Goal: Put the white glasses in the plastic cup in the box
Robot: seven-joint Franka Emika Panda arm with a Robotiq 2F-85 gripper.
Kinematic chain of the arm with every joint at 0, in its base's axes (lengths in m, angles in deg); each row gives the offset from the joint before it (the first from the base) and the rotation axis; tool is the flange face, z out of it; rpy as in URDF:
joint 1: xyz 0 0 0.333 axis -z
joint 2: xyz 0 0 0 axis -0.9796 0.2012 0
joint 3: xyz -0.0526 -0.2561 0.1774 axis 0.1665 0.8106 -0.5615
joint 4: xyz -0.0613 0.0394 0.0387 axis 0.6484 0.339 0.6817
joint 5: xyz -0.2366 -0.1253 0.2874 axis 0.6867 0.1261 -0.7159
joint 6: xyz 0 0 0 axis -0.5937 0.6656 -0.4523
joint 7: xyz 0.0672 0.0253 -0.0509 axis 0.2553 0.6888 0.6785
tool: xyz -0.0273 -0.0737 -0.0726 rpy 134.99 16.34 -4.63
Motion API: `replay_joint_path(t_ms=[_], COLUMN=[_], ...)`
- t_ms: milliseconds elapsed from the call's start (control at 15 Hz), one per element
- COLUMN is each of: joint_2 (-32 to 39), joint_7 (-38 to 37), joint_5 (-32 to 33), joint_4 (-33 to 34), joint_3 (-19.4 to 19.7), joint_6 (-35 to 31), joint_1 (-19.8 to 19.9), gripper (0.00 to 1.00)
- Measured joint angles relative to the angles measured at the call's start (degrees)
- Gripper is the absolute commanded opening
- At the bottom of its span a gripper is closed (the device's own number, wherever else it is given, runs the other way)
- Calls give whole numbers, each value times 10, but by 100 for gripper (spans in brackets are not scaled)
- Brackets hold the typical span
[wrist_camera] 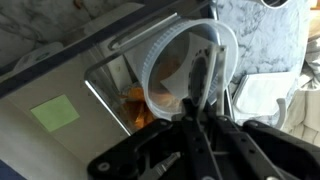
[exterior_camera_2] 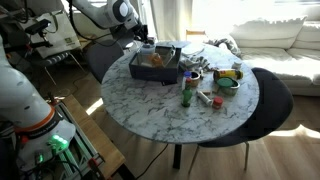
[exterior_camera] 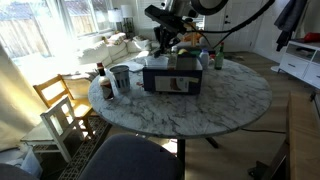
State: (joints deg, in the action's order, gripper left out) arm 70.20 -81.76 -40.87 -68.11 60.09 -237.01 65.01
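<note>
Between the narrow fingers of my end effector (wrist_camera: 204, 75) is a small object over the mouth of the plastic cup (wrist_camera: 168, 62), and as far as the wrist view shows I'm holding it. The cup is translucent and its mouth faces the wrist camera. It sits over the open top of the box (exterior_camera: 156, 79); I can't tell whether it touches the box floor. An orange item (wrist_camera: 138, 106) lies inside the box next to the cup. A green sticky note (wrist_camera: 55, 112) is on a pale flat face at lower left of the wrist view. A white object (wrist_camera: 262, 96) is just beside the cup, too blurred to name. In both exterior views my arm hangs above the box. The box rests on a round marble surface (exterior_camera: 205, 112). In an exterior view a brown bottle with red cap (exterior_camera: 100, 73) stands near the box with a grey cylindrical container (exterior_camera: 120, 80) just beside it. A green bowl (exterior_camera_2: 228, 81) is well apart from the box.
</note>
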Motion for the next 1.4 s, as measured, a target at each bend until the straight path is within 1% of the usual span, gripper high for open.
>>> replay_joint_path(t_ms=[133, 200, 267, 333, 533, 667, 733, 867, 1133, 1200, 1267, 1400], joint_2=[23, 33, 43, 52, 69, 70, 70, 66, 48, 41, 30, -2], joint_7=[19, 29, 40, 50, 67, 71, 71, 71, 70, 76, 96, 164], joint_5=[-18, -28, -40, -49, -66, -70, -71, -71, -71, -80, -101, -152], joint_4=[24, 35, 45, 53, 72, 77, 78, 78, 70, 64, 54, 28], joint_3=[-4, -6, -9, -12, -16, -16, -16, -16, -16, -23, -37, -76], joint_6=[0, 0, 0, 0, 1, 1, 1, 1, 4, 11, 21, 51], joint_1=[0, 0, 0, 0, -2, -5, -7, -12, -25, -26, -23, -14], gripper=[3, 29, 36, 41, 65, 78, 87, 100, 100, 100, 100, 100])
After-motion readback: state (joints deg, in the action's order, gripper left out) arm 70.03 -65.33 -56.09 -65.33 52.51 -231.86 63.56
